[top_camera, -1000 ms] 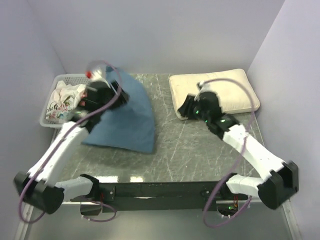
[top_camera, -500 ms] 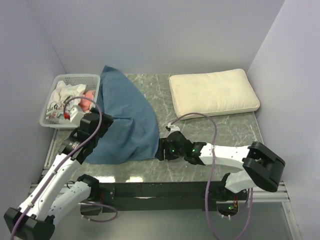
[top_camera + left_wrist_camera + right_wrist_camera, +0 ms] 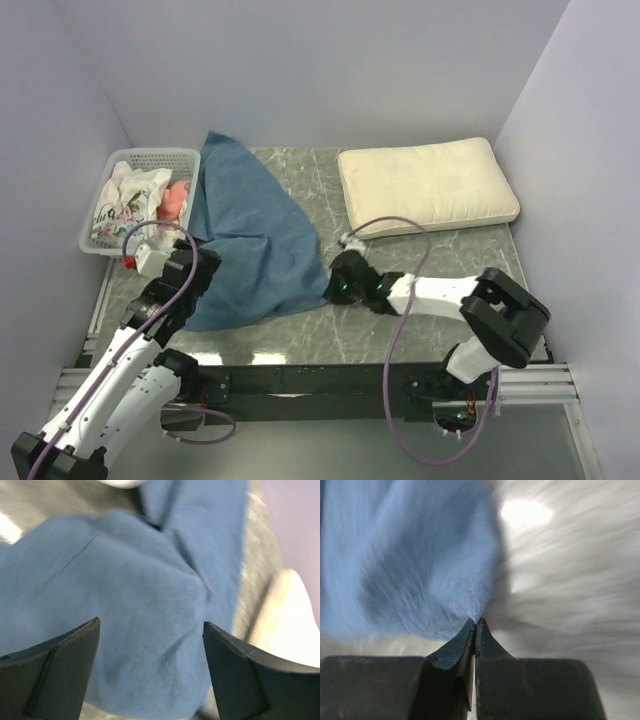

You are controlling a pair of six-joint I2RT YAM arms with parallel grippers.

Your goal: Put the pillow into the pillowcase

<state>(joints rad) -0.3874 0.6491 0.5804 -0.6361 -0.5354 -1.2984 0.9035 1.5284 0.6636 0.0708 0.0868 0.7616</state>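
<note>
On the grey marbled table (image 3: 400, 320), in the overhead view, the pillowcase (image 3: 250, 235) lies spread as a wrinkled blue sheet on the left half, its far end running up against the back wall beside a white basket (image 3: 150, 153) that holds white and pink patterned cloths (image 3: 125, 200). The pillow (image 3: 430, 185) lies flat at the far right, plain cream face up, well apart from the pillowcase. The left gripper (image 3: 198, 268) sits at the near left edge of the blue cloth. The right gripper (image 3: 330, 283) reaches across low over the table to the cloth's near right corner. In the left wrist view the left gripper (image 3: 150, 625) has its two dark fingers (image 3: 65, 665) spread wide with nothing between them. The pillowcase (image 3: 125, 580) fills the space beyond them in soft folds, a strip of table (image 3: 255, 580) shows past its edge, and the pillow (image 3: 290, 620) shows at the right edge. In the right wrist view, which is blurred, the right gripper (image 3: 476, 622) has its fingers pressed together to a single point. That point meets the near edge of the pillowcase (image 3: 410, 555), with bare table (image 3: 570, 580) to the right. Whether any cloth is pinched between the tips cannot be told.
</note>
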